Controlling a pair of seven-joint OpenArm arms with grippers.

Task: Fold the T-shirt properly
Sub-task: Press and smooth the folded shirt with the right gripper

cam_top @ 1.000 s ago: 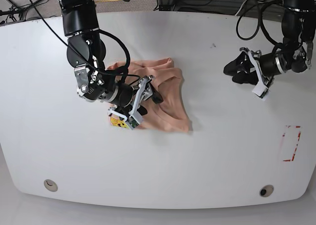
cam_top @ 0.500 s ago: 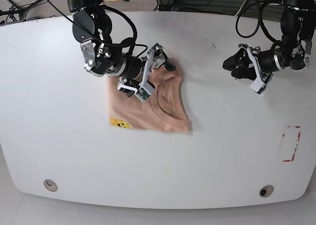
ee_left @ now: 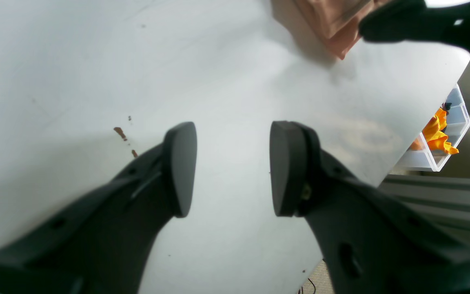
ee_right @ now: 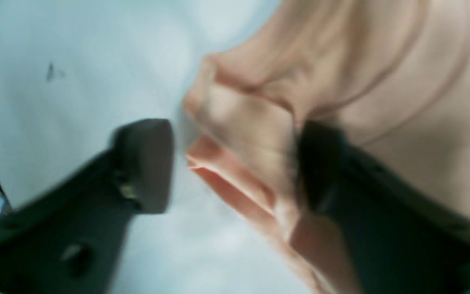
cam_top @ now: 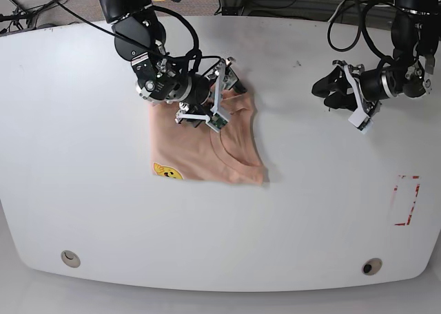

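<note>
Right claw agape around T-shirt fold, left claw parted, empty, yellow face patch, no legible writing.

**Folded shirt sits alone on wide white table**

A broad white table with rounded corners fills the base view, carrying a peach-pink cotton T-shirt folded into a compact block just toward 11 o'clock from the table's middle. A small yellow cartoon-face patch shows at the shirt's 7 o'clock corner. A red dashed rectangle marks the surface near 4 o'clock, and two round fittings sit in the near edge.
</note>
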